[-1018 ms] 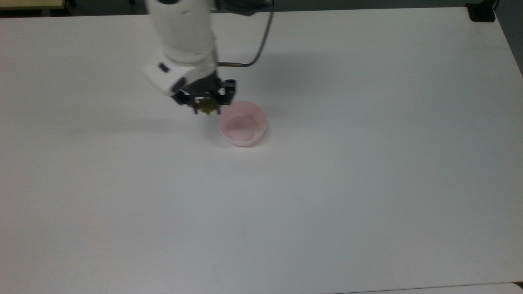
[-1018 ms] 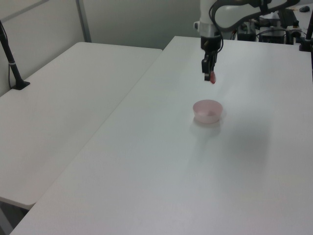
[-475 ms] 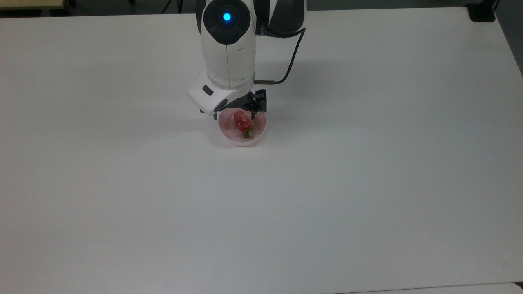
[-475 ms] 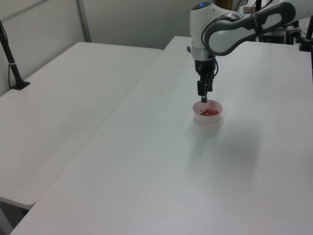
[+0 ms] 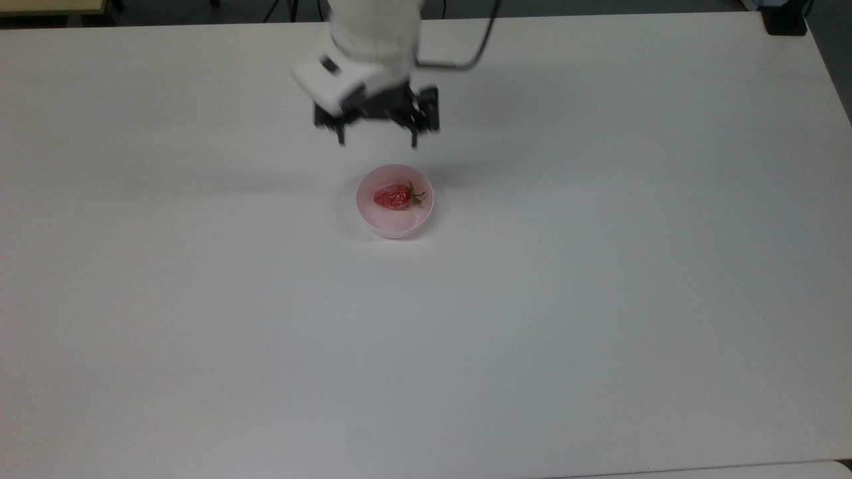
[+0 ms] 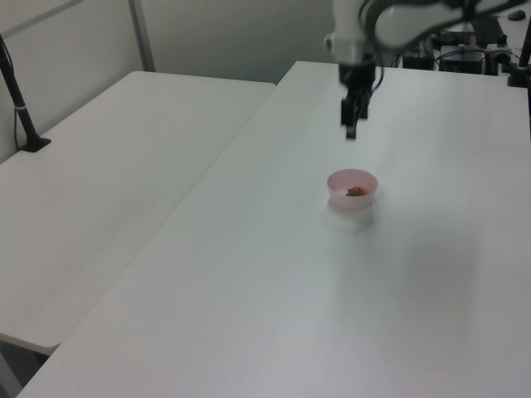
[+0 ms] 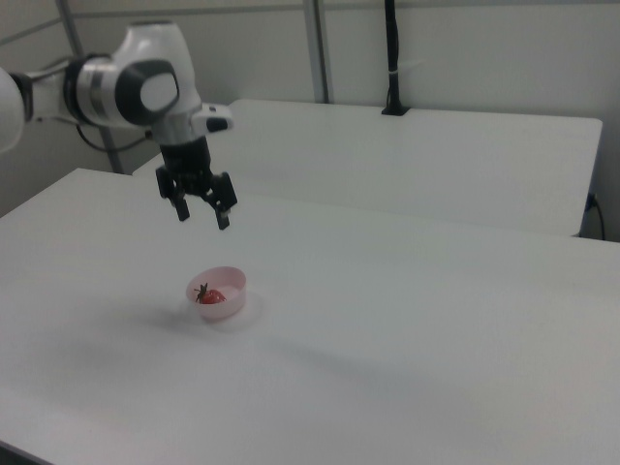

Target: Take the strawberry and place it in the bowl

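A glossy red strawberry [image 5: 393, 197] lies on its side inside the pale pink bowl [image 5: 373, 222], just above the centre of the top view, its green cap and short stem pointing toward the top view's right. The claw [image 5: 377, 138] hangs above and clear of the bowl in the upper middle of the frame, its two fingers spread wide and holding nothing. In the right view the claw appears left of centre, well above the bowl [image 7: 232, 289], which sits alone on the white surface [image 5: 599, 299] with the strawberry [image 7: 209, 295] resting against its wall. The fruit looks light and small, with a smooth, shiny skin likely to slip under pinching fingers. If it ever needs lifting again, a gentle hold across the broad red body near the cap looks safer than the thin stem. The bowl itself appears light and could slide if nudged.
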